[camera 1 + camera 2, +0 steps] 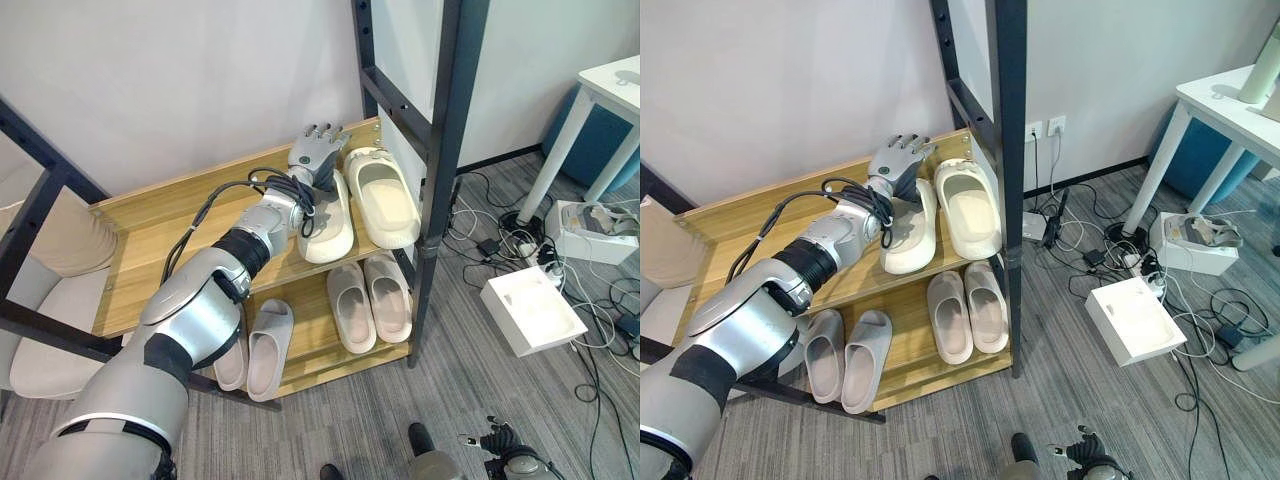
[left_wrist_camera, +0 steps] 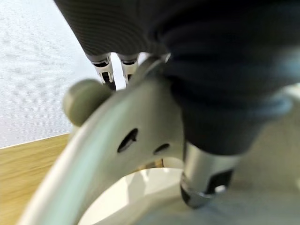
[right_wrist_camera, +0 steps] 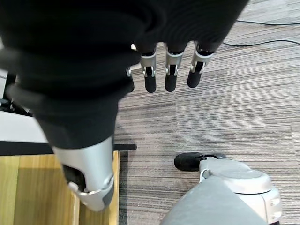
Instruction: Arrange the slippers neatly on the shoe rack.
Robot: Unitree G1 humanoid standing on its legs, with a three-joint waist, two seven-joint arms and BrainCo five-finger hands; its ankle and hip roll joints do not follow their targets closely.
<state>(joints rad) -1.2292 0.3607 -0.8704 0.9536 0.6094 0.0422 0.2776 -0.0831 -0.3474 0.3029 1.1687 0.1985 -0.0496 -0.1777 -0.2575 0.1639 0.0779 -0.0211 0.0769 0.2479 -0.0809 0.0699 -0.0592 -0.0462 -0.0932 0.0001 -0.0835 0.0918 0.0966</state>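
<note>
Cream slipper (image 1: 328, 222) under left robot hand (image 1: 318, 152) | black post (image 1: 440, 150) beside

left hand (image 1: 897, 160) lies flat on a cream slipper (image 1: 911, 228), top shelf (image 1: 740, 230).

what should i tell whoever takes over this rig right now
Left hand: on the toe end of the left cream slipper on the rack's top shelf, fingers straight, thumb against the slipper.
Right hand: idle over the carpet, fingers relaxed, holding nothing.
Done: right cream slipper lies beside it; a beige pair and a grey pair sit on the lower shelf.
Left: square the left cream slipper with its mate, then withdraw.
</note>
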